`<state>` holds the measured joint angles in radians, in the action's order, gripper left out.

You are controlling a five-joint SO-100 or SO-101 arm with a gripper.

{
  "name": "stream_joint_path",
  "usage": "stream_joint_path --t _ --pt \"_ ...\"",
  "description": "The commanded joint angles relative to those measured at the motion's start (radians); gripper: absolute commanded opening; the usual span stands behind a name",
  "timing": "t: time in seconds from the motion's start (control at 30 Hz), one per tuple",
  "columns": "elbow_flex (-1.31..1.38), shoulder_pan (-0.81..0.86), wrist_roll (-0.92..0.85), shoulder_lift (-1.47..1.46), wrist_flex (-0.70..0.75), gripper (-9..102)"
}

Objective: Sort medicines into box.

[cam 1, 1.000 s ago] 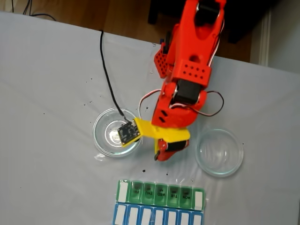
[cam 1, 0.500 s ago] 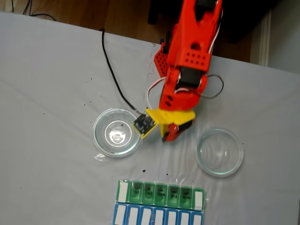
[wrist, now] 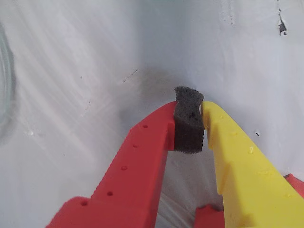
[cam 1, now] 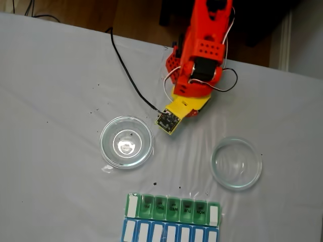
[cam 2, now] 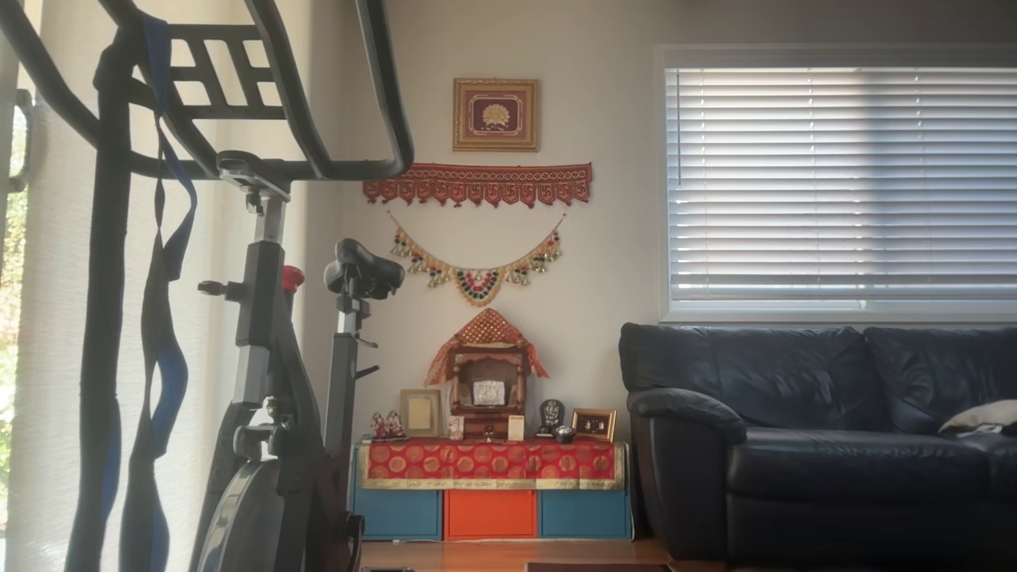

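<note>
Hand: in the wrist view I am seeing my hand with its red finger and yellow finger pressed together on a dark foam pad at the tips; no pill is showing between them.
Arm: in the fixed view my red arm is sitting folded near the far edge of the surface, with the yellow wrist part pointing toward the left dish.
Box: the pill organizer is lying at the near edge, green day-labelled lids shut, blue row just below.
Dishes: two clear glass dishes, one left and one right, are looking empty to me.
Medicines: I am finding no pills anywhere.
Room: an exercise bike and a dark sofa are standing in the other view.
</note>
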<state>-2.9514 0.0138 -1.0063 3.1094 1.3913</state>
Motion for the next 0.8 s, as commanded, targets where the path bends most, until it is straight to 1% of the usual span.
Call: stream_joint_path --t 0.0,0.13,0.2,0.23,0.3,0.77 --pt "0.012 -0.009 0.052 0.014 0.029 1" --pt "0.012 -0.014 0.138 0.014 0.049 1" --pt "0.012 -0.011 0.288 0.014 0.067 2" --pt "0.012 -0.005 0.301 0.014 0.067 2" --pt "0.012 -0.003 0.265 0.014 0.072 2" --pt "0.012 -0.003 0.264 0.014 0.072 2"
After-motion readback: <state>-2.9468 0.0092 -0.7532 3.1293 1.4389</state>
